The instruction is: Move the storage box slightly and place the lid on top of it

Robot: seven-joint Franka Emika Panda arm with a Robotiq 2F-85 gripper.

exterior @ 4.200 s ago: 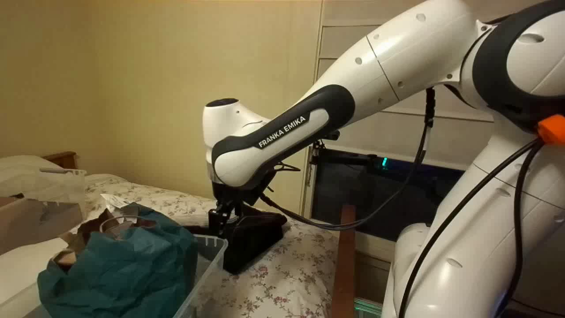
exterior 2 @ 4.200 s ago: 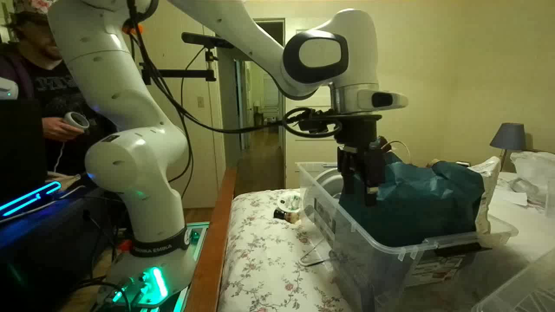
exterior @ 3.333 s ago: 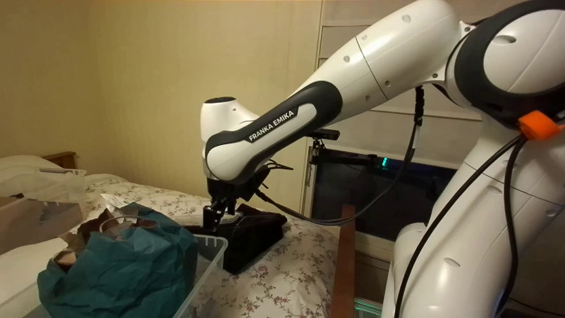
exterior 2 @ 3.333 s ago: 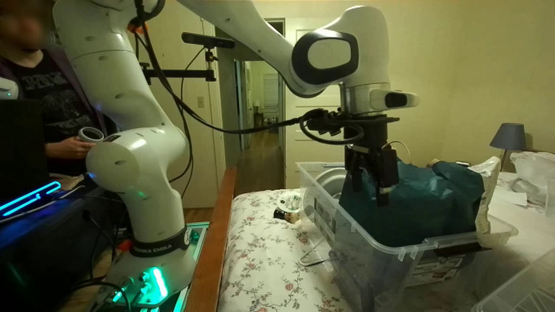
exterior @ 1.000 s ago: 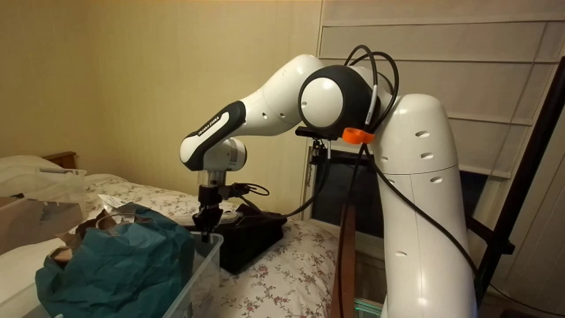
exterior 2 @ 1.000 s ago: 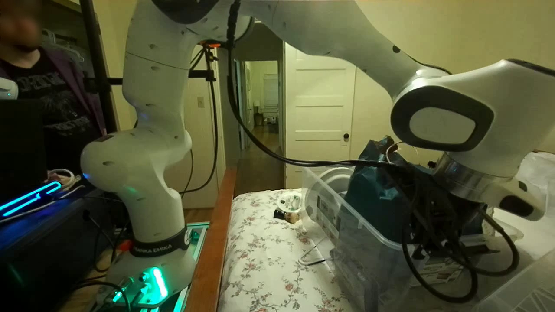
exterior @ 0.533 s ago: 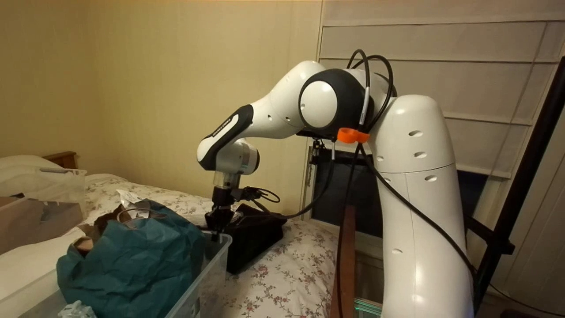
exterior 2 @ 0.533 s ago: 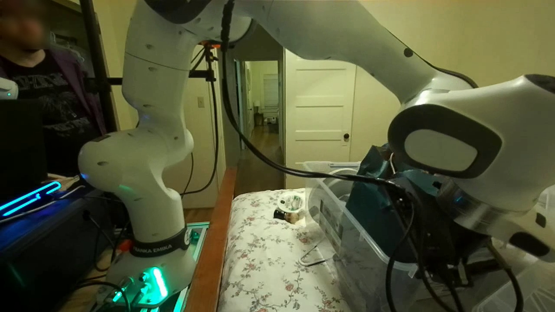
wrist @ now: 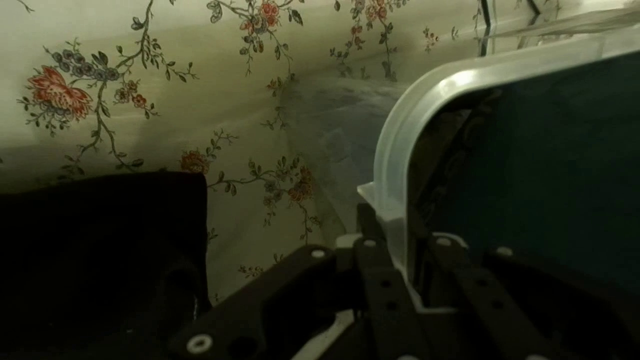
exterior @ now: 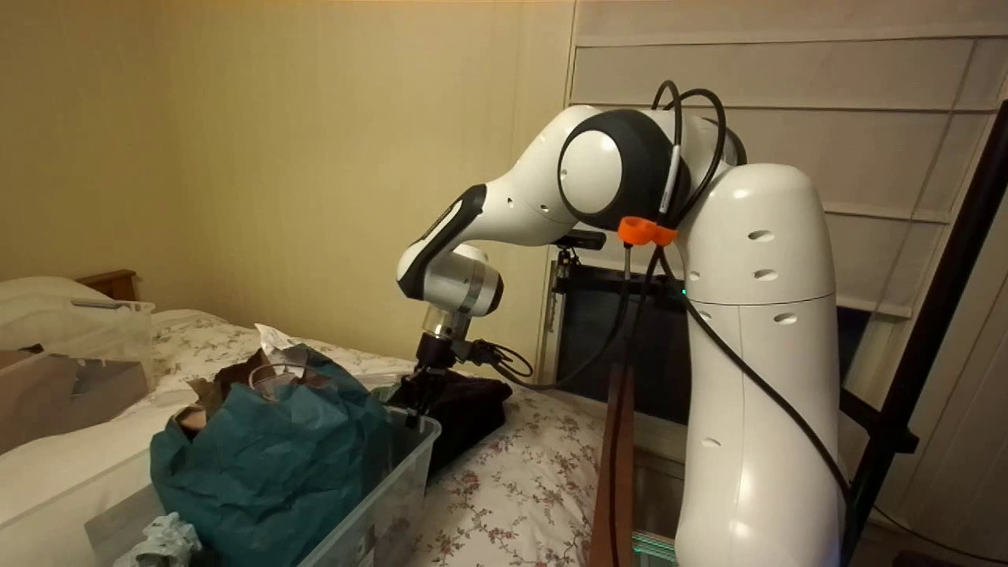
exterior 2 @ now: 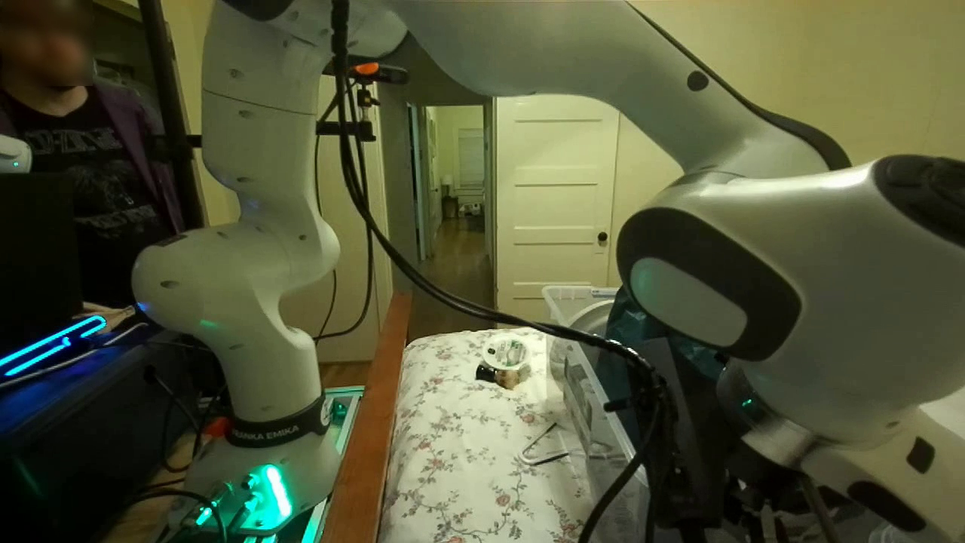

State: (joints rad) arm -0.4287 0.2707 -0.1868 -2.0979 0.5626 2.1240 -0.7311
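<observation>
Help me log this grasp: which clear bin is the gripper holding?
The storage box with the teal bag inside: the gripper clamps its rim. The other clear bin, at an exterior view's left edge, stands apart.

On the floral bedding (exterior 2: 467, 422), a black-handled brush (exterior 2: 497, 375) is lying just beside a round white item (exterior 2: 505, 352), while a black bundle (exterior: 474, 409) is also resting there.

Arm (exterior: 543, 197) arched, wrist (exterior: 459, 282) tilted, fingers (wrist: 382, 277) angled down, seemingly clamped
</observation>
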